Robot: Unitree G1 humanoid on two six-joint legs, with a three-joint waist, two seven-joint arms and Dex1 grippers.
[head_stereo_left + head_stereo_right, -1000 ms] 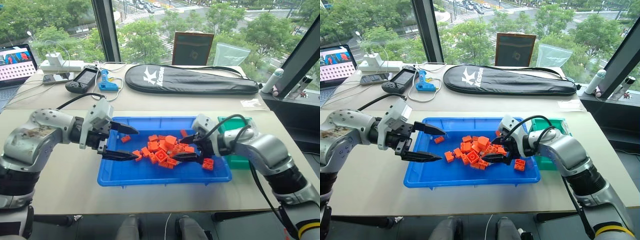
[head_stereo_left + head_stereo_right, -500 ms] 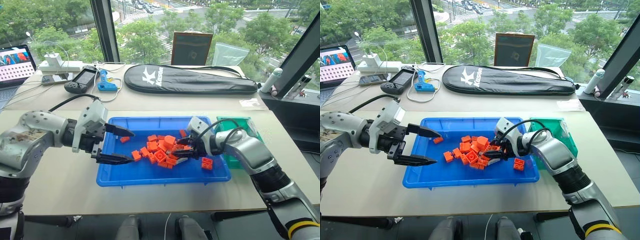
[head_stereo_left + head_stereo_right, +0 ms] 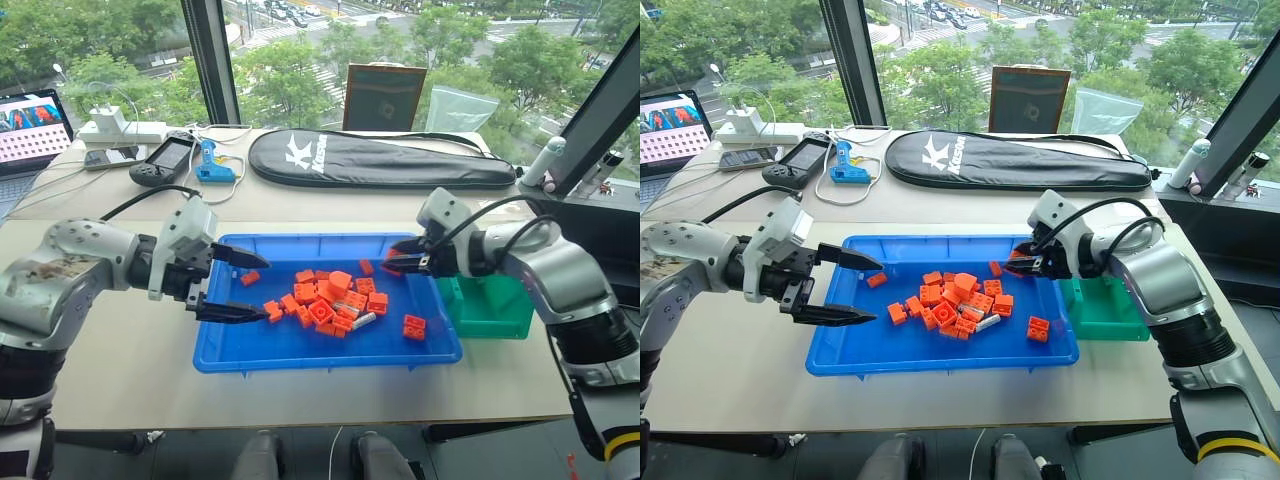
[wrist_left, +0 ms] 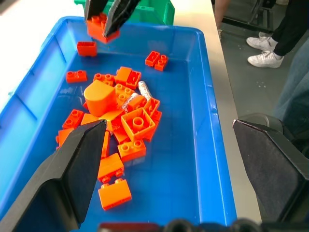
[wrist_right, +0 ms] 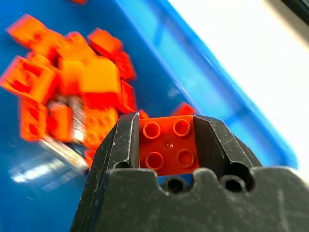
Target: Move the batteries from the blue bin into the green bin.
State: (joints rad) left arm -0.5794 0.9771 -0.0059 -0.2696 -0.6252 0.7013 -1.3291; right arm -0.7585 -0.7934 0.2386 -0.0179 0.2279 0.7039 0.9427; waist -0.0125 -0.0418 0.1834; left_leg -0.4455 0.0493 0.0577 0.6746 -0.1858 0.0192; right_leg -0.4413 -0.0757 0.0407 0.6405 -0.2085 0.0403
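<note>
The blue bin (image 3: 330, 362) holds a heap of orange toy bricks (image 3: 330, 298). A silver battery (image 3: 362, 320) lies at the heap's near right edge, and two batteries (image 4: 143, 90) show among the bricks in the left wrist view. My right gripper (image 3: 395, 266) hangs over the bin's far right corner, shut on an orange brick (image 5: 166, 145), not a battery. The green bin (image 3: 495, 305) stands just right of the blue one. Over the bin's left end my left gripper (image 3: 235, 285) stands open, nothing between its fingers.
On the table behind lie a black racket bag (image 3: 380, 160), a handheld game console (image 3: 165, 160), a blue tool (image 3: 213, 162), a power strip (image 3: 120, 130) and a laptop (image 3: 35, 125). A person's legs and white shoes (image 4: 265, 46) show beside the table.
My right gripper closed on an orange brick in the heap, then lifted it up and right toward the bin's far right corner. The left arm kept still.
</note>
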